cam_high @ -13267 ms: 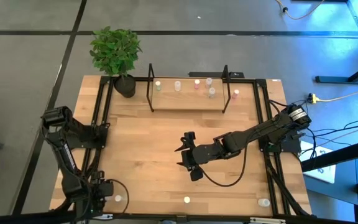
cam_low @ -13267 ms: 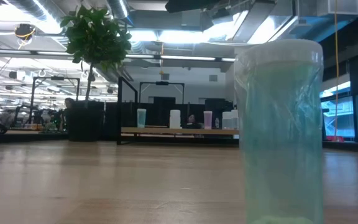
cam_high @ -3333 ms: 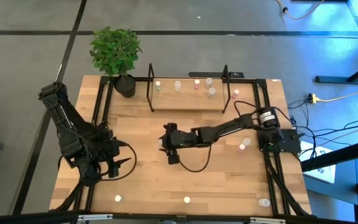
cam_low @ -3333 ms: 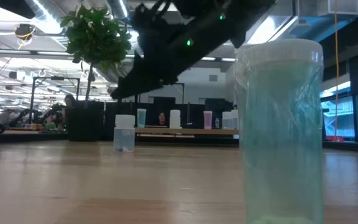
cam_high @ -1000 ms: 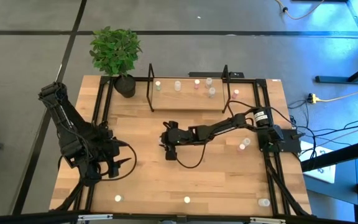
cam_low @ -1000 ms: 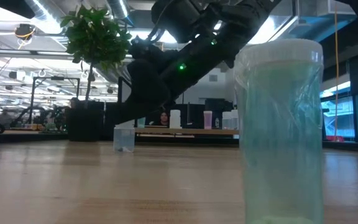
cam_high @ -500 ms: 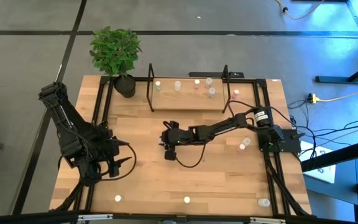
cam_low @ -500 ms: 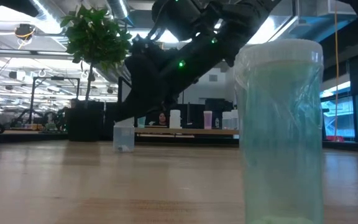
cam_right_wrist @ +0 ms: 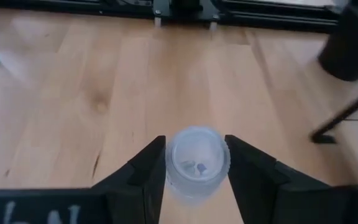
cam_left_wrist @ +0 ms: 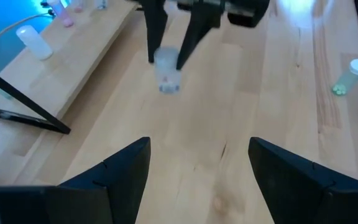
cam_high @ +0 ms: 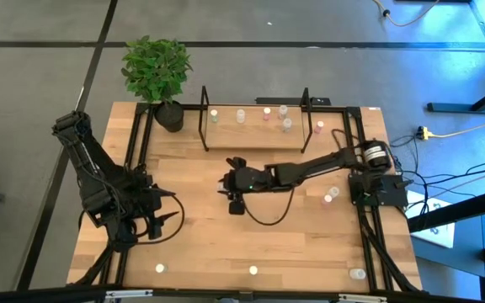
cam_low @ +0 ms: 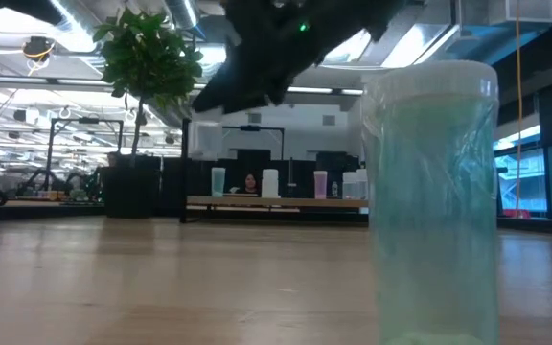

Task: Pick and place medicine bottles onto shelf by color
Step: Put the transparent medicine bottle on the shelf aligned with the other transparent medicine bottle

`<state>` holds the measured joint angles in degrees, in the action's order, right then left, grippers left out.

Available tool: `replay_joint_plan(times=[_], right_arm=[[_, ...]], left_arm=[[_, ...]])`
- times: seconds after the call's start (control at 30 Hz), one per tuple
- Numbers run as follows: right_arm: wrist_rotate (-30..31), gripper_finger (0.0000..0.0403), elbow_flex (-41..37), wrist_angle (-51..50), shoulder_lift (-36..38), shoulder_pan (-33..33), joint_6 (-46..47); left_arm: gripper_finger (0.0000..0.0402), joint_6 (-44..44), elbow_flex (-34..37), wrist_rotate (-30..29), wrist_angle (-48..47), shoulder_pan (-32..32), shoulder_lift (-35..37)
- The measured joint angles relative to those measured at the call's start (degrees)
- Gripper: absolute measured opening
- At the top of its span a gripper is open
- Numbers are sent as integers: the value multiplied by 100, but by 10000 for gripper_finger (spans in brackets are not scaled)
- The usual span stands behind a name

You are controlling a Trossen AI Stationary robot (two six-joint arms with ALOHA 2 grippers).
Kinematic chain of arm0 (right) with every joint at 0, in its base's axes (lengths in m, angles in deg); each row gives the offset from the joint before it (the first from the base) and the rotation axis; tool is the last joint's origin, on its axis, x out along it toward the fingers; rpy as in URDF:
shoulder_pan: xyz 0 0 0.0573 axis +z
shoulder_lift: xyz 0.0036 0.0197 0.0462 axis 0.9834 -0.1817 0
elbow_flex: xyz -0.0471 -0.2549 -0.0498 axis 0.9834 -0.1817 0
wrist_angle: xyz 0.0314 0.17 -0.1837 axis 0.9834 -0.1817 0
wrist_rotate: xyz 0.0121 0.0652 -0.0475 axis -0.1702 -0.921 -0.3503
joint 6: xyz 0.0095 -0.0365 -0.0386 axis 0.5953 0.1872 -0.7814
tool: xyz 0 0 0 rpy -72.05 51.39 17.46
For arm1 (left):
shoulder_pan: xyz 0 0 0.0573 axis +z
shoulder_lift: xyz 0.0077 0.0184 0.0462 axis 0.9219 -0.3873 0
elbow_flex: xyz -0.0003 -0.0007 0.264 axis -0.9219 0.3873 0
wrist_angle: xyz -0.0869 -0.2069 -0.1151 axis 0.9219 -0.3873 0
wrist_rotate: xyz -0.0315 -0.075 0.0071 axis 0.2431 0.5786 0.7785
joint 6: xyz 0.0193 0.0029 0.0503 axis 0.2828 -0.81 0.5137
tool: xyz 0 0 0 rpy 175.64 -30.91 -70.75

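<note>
My right gripper (cam_high: 230, 195) hangs over the middle of the table, shut on a small clear medicine bottle (cam_right_wrist: 197, 163) with a few pills inside. The left wrist view also shows that bottle (cam_left_wrist: 166, 73), above the wood. The shelf (cam_high: 253, 135) stands at the far edge with several bottles (cam_high: 241, 116) upright on its board. More bottles lie or stand loose on the table, near the right edge (cam_high: 331, 195) and along the near edge (cam_high: 253, 271). My left gripper (cam_left_wrist: 197, 163) waits open at the table's left, touching nothing. My right gripper pinches the clear bottle by its two opposite sides (cam_right_wrist: 171, 163) between the two fingers, at the bottle's upper part (cam_left_wrist: 165, 59). The fingers slant down from the table's right side. The bottle stays upright and is lifted clear of the table.
A potted plant (cam_high: 157, 71) stands at the far left corner beside the shelf. A pale green bottle (cam_low: 434, 201) stands close in front of the low camera. Other bottles sit at the near left (cam_high: 160, 268) and near right (cam_high: 358, 273).
My right gripper has moved sideways and lower, and now hangs over the table's middle with the clear bottle. The bottle stood on the wood before and now hangs clear of it, still upright.
</note>
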<state>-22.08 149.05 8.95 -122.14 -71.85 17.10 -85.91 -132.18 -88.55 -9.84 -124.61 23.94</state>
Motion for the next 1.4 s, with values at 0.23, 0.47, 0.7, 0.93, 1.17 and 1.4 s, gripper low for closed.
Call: replay_joint_plan(times=[0.23,0.47,0.7,0.93,1.17,1.4], right_arm=[[815,151,0,-1219,707,-15,-118],[1152,150,-237,-1707,1320,-17,-101],[1822,154,-1148,-1837,2229,-14,357],[2874,153,-2158,-1672,3137,-26,1764],[3680,154,-2752,-1530,3090,-306,3199],[4425,154,-2900,-1428,2857,-551,4108]], left_arm=[[266,3,0,-160,-2,1,0],[266,5,0,-181,2,1,-7],[266,8,0,-377,-5,1,-11],[266,128,4,-639,-17,126,-11],[266,303,7,-675,-4,486,-11],[266,305,7,-557,-7,720,-11]])
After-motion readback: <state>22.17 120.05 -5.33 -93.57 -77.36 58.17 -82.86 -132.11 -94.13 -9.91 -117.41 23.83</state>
